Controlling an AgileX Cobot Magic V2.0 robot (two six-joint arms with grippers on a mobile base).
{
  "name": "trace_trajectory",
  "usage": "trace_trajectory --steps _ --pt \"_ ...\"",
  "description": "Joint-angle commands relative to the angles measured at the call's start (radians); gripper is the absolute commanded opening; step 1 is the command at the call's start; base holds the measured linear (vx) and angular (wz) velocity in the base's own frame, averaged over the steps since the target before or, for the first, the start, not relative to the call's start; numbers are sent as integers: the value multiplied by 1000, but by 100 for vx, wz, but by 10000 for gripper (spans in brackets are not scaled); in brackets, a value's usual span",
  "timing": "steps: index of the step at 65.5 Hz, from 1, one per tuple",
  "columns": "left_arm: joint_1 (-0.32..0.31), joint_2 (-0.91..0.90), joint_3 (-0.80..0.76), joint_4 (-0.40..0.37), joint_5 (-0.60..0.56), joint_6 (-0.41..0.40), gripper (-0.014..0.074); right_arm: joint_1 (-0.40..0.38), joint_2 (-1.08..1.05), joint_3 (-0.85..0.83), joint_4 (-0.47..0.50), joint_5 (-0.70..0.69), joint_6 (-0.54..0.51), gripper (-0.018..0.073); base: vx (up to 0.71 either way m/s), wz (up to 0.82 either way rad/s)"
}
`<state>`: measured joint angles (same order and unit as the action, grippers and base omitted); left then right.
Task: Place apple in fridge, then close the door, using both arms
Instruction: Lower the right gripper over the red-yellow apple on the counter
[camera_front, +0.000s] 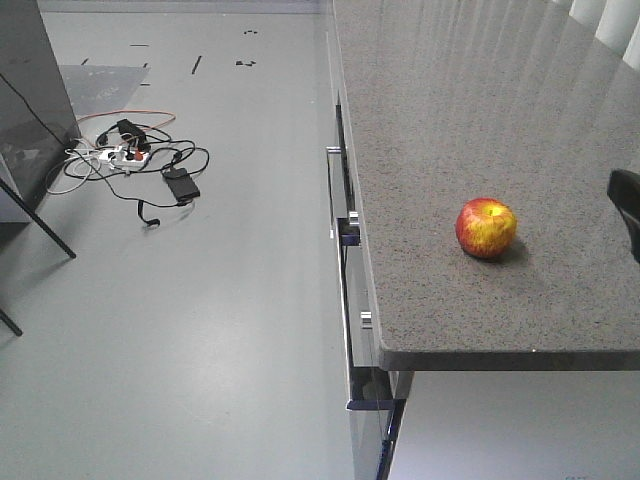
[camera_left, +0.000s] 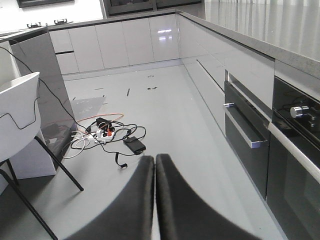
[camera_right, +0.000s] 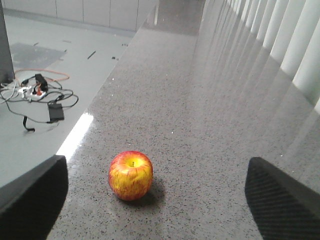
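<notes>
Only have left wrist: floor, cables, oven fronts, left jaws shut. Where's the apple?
Observer: On the counter, toward its near end: apple.
Operator: Right arm on it?
Observer: No. The right gripper faces it with jaws open, not touching.
Operator: How's it sitting?
Observer: Upright, stem end up, per the right wrist view.
</notes>
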<state>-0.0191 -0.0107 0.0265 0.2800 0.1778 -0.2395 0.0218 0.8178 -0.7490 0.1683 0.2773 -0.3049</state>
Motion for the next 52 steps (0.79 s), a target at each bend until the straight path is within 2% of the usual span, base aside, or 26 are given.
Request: trace_trajectory --steps 1,26,44,52 --pt "1 -17 14 3 -72 -3 -8 1 78 -100 32 -54 -19 696 0 0" --pt "1 -17 14 3 -72 -3 -8 1 555 -506 177 198 -63 680 0 0" --pt "1 -17 14 3 -72 -3 -8 1 773 -632 287 236 -150 670 0 0" --pt "1 -17 14 3 -72 -3 -8 1 844 -647 296 226 -159 665 0 0"
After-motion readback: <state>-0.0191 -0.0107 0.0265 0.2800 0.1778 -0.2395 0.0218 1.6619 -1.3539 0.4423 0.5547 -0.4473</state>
